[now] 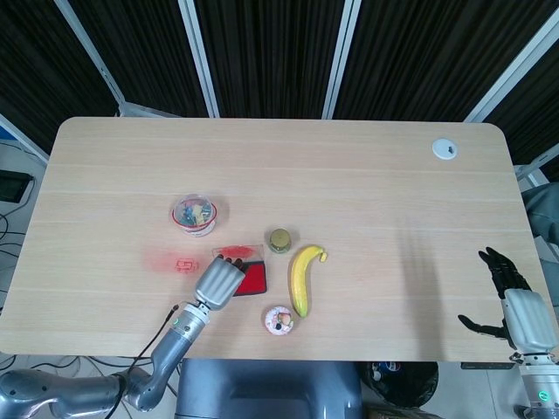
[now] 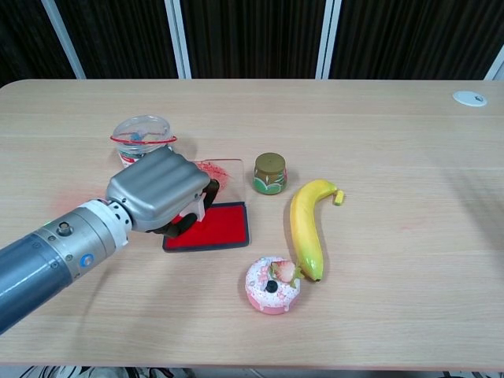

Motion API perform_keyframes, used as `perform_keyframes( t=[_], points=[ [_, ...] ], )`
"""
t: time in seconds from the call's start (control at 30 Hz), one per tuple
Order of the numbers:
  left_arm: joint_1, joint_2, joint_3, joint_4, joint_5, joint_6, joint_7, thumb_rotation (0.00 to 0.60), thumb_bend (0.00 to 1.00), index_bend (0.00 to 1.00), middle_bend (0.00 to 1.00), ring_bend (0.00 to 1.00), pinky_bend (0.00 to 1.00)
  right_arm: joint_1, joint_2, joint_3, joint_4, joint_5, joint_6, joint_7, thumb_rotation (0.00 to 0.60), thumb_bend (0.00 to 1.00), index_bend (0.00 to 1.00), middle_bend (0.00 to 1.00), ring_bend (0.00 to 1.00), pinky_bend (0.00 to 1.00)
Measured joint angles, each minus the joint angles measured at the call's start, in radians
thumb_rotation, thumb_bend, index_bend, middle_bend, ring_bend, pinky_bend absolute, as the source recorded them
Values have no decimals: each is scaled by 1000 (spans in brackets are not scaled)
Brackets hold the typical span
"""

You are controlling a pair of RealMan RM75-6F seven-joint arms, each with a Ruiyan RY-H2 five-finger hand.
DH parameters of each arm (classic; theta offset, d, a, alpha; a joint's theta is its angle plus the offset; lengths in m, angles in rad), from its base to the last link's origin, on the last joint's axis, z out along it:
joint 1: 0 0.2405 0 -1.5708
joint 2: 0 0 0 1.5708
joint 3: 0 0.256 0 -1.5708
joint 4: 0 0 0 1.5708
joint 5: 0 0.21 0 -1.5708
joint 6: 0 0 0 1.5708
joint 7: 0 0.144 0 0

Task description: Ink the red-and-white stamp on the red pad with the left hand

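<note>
My left hand (image 2: pixel 157 189) grips the red-and-white stamp (image 2: pixel 198 206); only a white part of the stamp shows under the fingers. The stamp's lower end is at the left part of the red pad (image 2: pixel 222 226). I cannot tell whether it presses into the pad. In the head view the left hand (image 1: pixel 217 281) covers the pad's left side, and the red pad (image 1: pixel 255 278) shows to its right. The pad's clear lid (image 2: pixel 226 169) lies just behind it. My right hand (image 1: pixel 507 301) hangs open over the table's right front corner, holding nothing.
A clear bowl (image 2: pixel 142 132) with small things in it stands behind the left hand. A green jar (image 2: pixel 270 172), a banana (image 2: pixel 309 224) and a pink donut (image 2: pixel 272 285) lie right of the pad. A red ink smudge (image 1: pixel 179 262) marks the table to the left.
</note>
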Motion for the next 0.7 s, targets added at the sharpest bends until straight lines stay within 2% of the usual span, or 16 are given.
perform_keyframes(
  t=[0.4, 0.7],
  points=[
    [-6, 22, -26, -56, 27, 26, -8, 600, 548, 728, 750, 618, 668, -1, 0, -1, 0, -3, 2, 0, 600, 150, 0, 0, 0, 177],
    [-5, 26, -20, -69, 34, 24, 5, 600, 548, 729, 750, 618, 668, -1, 0, -1, -1, -4, 2, 2, 600, 150, 0, 0, 0, 177]
  ],
)
